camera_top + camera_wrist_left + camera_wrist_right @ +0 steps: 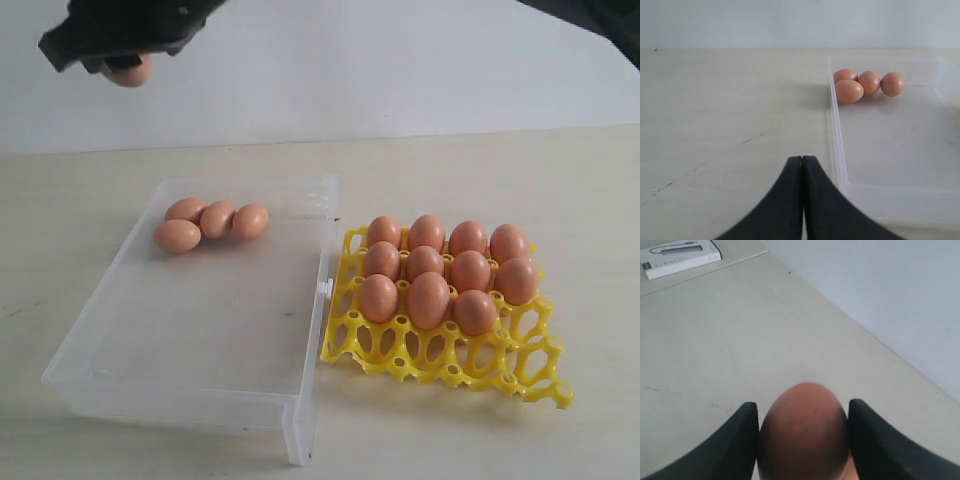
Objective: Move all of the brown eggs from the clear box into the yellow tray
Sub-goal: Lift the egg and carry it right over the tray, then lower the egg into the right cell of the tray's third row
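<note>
Brown smooth oval egg (802, 440) sits clamped between the black fingers of my right gripper (802, 402), jaws spread wide round it, up in the air w/ pale tabletop (715, 350) beyond. Left gripper (802, 159) is empty, fingers pressed together, just outside the clear shallow plastic box (837, 150). In ext view a dark gripper at the upper left edge carries an egg. I read that as the right one reaching across, since left has nothing, but the arm is cropped so I can't be sure.

Progress: bright yellow lattice egg tray (440, 360), just beside the box on its right, has 11 eggs. The two far rows are full and the third row has 3 of 4. That leaves 5 cups bare: one at the right end of the third row + the whole near row. Four loose brown eggs (217, 219) lie bunched, touching, in the box's far left corner. W/ the held egg that's 5 to go and 5 cups free, so approx two thirds done by my count.

Hard to see: the held egg covers the lower middle of the right wrist view. Neither tray nor box shows there, so I can't judge its line to any cup. Its underside is hidden too. White flat oblong thing (680, 257) near the far table edge: can't make out what it is.
</note>
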### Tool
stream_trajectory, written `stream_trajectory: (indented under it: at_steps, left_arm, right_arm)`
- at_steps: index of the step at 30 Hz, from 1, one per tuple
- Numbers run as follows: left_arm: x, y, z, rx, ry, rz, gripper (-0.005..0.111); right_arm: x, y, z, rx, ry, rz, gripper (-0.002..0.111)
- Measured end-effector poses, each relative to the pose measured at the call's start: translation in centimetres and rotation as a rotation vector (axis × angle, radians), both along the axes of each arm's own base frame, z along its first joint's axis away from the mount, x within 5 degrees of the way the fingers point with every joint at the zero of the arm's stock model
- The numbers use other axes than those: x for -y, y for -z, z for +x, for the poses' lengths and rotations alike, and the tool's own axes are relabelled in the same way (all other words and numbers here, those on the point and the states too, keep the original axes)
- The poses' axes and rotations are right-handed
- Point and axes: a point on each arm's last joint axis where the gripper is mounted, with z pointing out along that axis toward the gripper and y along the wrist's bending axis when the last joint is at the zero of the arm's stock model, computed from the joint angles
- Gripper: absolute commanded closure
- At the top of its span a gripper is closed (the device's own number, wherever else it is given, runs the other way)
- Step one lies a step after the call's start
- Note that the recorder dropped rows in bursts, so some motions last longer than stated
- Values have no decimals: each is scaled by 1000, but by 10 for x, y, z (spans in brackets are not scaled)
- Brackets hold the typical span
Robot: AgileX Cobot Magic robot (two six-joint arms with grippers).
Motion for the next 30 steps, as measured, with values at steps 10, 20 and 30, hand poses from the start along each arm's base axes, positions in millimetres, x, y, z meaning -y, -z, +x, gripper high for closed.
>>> stream_trajectory:
  at_steps: [10,20,30]
  left_arm:
    - [0,0,0,0,0,0,107]
    - [0,0,0,0,0,0,107]
    - [0,0,0,0,0,0,107]
  right_arm:
    - [31,69,-27,-78,112,69,108]
    - [151,81,-112,78,396,292,108]
    - [233,100,-137,-37,598,214,108]
